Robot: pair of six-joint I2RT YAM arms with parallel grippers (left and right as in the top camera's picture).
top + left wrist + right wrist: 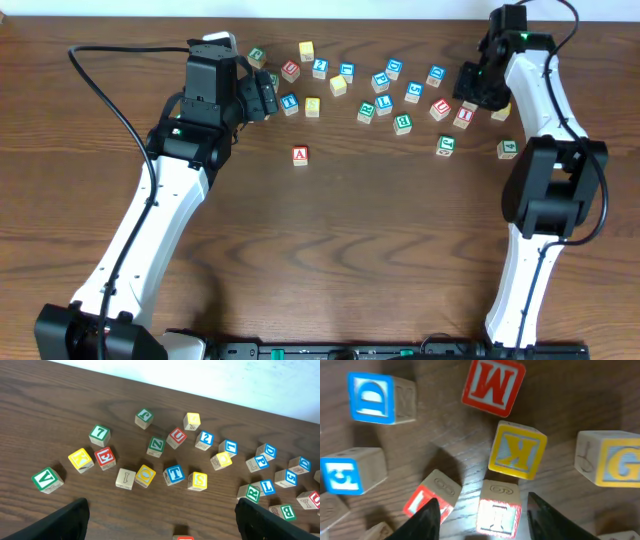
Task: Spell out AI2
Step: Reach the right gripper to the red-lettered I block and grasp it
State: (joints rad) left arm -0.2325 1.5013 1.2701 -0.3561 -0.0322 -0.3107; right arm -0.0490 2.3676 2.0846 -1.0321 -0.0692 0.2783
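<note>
The dark wooden table (380, 250) is shown softly and evenly lit from above in the overhead view, with a faint shadow cast beside the left arm (150, 230). In the left wrist view the lettered cubes (175, 474) are rendered sharply, each with a short soft shadow, while the pale strip (225, 380) beyond the table's far edge is blown out. At close range in the right wrist view focus is lost: the red "I" cube (498, 510) is washed by glare and the yellow "K" cube (516, 451) is softened.
</note>
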